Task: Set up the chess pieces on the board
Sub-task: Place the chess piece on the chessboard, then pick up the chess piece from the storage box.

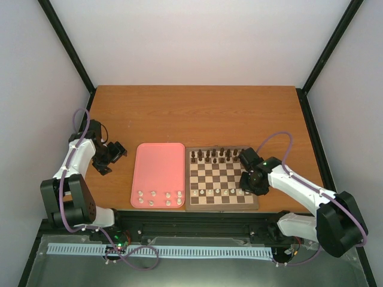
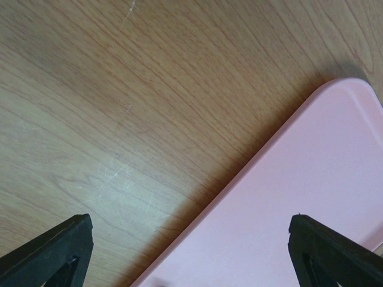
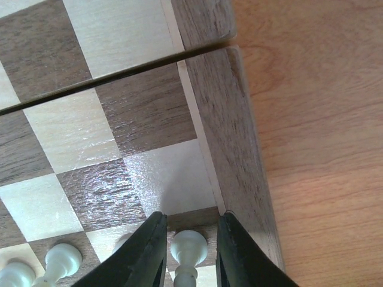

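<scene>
Chess pieces (image 1: 153, 194): eight are seen at the tray's (image 1: 158, 161) near end, left of the board (image 1: 221, 176). One is flanked, ungripped, by the right gripper's (image 3: 191, 224) barely parted jaws; left gripper (image 2: 188, 230), gaping empty, is nearer tray.

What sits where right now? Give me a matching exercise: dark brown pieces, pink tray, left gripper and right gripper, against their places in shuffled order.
Things:
1. dark brown pieces
2. pink tray
3. left gripper
4. right gripper

Places:
A. over the table just left of the tray, jaws wide apart
B. on the far rows of the board
C. at the board's near right corner, jaws either side of a white piece
D. on the table just left of the board

Pairs: 1-B, 2-D, 3-A, 4-C
</scene>
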You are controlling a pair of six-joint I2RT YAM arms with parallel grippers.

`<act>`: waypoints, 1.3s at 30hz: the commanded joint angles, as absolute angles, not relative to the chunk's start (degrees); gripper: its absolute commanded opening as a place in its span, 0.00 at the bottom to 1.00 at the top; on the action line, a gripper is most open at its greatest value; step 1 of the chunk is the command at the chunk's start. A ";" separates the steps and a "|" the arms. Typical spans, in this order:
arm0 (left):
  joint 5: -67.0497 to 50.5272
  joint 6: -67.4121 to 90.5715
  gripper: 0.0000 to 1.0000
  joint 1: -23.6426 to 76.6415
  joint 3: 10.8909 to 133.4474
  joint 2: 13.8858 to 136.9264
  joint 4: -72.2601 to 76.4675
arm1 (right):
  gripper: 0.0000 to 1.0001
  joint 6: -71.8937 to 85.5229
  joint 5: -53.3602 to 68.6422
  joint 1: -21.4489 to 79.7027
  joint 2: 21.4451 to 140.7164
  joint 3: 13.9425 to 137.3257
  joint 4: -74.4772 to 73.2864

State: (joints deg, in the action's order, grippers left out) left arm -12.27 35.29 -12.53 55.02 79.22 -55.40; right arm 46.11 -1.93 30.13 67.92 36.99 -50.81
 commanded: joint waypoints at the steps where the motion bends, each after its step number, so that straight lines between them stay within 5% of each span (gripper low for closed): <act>1: -12.44 35.57 1.00 -12.82 56.10 78.16 -56.00 | 0.24 46.32 -2.84 29.66 67.10 36.89 -51.92; 11: -12.58 35.60 1.00 -12.84 56.47 78.23 -56.00 | 0.40 46.99 -7.92 29.31 66.88 43.57 -55.38; 19: -12.99 35.60 1.00 -12.84 56.53 77.93 -55.97 | 0.41 39.17 -9.76 30.83 74.10 58.81 -51.43; 29: -12.72 35.59 1.00 -12.80 56.22 76.75 -56.12 | 0.47 26.95 -6.82 53.54 98.60 88.20 -50.05; 39: -12.43 35.60 1.00 -12.84 55.32 76.27 -55.92 | 0.47 14.75 4.53 64.47 122.87 113.85 -50.60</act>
